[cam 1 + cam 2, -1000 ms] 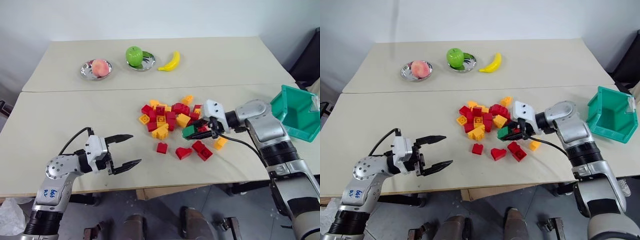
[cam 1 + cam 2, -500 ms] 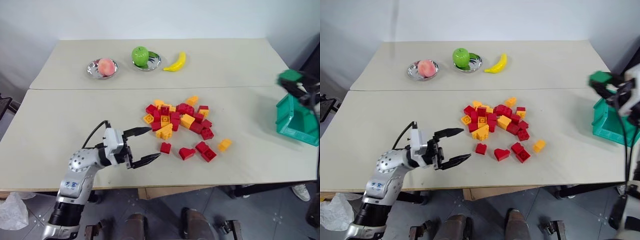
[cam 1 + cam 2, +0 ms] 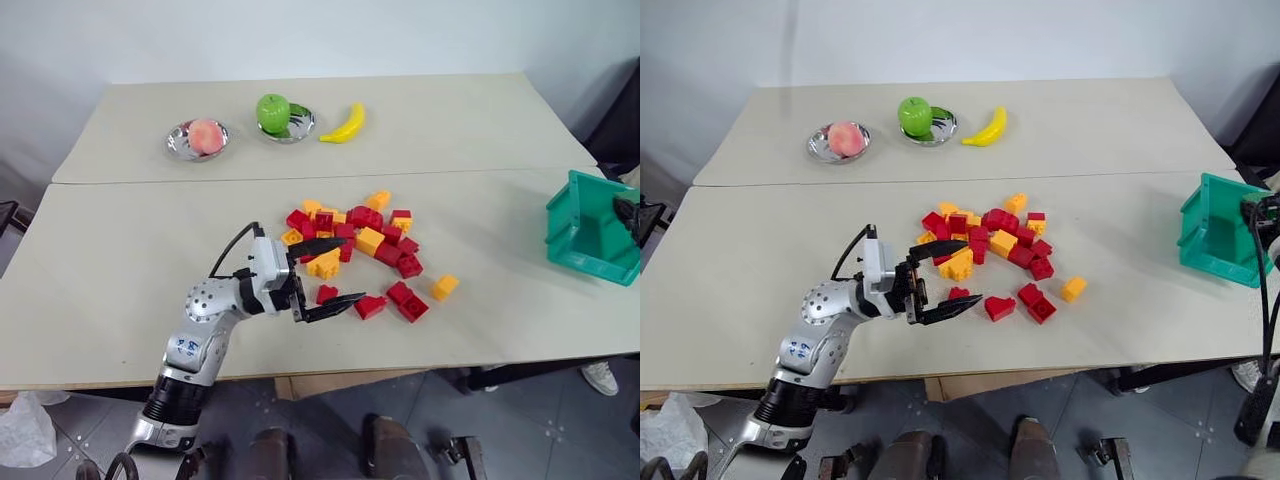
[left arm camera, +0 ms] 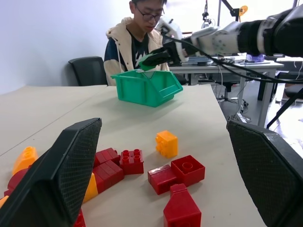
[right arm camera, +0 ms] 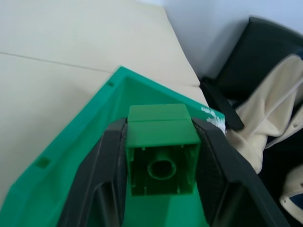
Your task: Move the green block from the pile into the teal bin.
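Writing: blue handwritten marks on the left arm (image 3: 186,349), not readable.
Left gripper (image 3: 330,275): jaws wide apart, nothing between them, held low over the near edge of the pile (image 3: 355,240), pointing across the table (image 3: 120,250) toward the bin (image 3: 580,235).
Right gripper (image 5: 161,161): 2 black fingers clamped on the block's sides, poised over the bin's opening.
Block (image 5: 161,149): dark green, hollow underside with 1 round tube facing the wrist camera.
Person (image 4: 137,33): seated behind the bin.
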You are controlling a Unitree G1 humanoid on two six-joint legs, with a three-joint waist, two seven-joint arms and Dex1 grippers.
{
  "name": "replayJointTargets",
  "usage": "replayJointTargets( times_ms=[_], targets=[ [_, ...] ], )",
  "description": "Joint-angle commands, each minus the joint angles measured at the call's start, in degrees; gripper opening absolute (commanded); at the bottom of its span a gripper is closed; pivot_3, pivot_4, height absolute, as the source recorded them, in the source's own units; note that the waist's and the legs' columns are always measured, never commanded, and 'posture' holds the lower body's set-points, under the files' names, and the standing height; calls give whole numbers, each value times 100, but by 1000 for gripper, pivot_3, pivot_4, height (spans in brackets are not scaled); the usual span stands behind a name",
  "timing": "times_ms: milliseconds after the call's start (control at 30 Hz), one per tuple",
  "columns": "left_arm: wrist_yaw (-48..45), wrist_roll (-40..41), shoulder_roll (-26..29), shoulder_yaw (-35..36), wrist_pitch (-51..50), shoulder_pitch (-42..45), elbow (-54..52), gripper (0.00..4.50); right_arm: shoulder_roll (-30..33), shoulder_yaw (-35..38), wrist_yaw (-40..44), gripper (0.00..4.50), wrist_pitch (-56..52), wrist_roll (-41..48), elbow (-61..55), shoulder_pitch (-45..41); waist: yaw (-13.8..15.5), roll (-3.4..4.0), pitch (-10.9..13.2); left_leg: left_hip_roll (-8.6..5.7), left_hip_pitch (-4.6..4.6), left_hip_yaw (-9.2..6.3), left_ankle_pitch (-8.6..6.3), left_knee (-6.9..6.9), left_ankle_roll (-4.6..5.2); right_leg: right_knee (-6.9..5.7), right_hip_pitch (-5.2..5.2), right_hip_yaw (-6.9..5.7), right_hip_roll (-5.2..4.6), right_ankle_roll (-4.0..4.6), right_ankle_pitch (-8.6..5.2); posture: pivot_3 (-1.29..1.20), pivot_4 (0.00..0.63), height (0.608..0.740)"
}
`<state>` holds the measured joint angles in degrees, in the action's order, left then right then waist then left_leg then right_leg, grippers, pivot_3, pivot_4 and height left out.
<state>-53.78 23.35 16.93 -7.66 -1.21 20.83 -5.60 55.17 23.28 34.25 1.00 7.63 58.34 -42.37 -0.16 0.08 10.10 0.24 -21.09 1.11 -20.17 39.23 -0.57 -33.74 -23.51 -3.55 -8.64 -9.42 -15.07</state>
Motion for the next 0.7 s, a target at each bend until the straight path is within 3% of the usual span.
replayJointTargets(
  times_ms=[33, 233, 367, 567, 700],
  targets=[
    [58, -81, 61, 33, 113, -157, -206, 4500, 196, -47, 27, 1834, 310, -8, 229, -229, 12, 0, 0, 0, 0, 0, 0, 0, 0, 2, 1, 0, 0, 0, 0, 0, 150, 740],
    [305, 78, 359, 517, -42, -557, -402, 4500, 163, -228, 387, 1834, 1061, 26, 77, -163, -5, 0, 0, 0, -1, 0, 0, 0, 0, 6, 0, 0, 0, -2, 1, 0, 150, 740],
    [340, 9, 672, 862, 67, -911, -420, 4500, 238, -323, 581, 1834, 999, 13, 39, -27, -8, 0, 0, 3, -1, 0, 0, -1, 0, 6, 0, 0, 1, -2, 1, 0, 150, 740],
    [373, 46, 779, 1008, 69, -938, -440, 4500, 430, -380, -379, 1834, 877, -237, 612, -171, 29, 1, 0, -2, -4, -3, 0, 3, 0, 6, 2, 0, -2, -2, 2, 0, 150, 740],
    [401, 72, 764, 1002, 54, -914, -488, 4500, 371, -341, -276, 1834, 651, -96, 726, -305, -5, 1, 0, 1, -3, -2, 0, 0, 0, 8, 1, 0, 0, -2, 2, 0, 150, 740]
  ],
)
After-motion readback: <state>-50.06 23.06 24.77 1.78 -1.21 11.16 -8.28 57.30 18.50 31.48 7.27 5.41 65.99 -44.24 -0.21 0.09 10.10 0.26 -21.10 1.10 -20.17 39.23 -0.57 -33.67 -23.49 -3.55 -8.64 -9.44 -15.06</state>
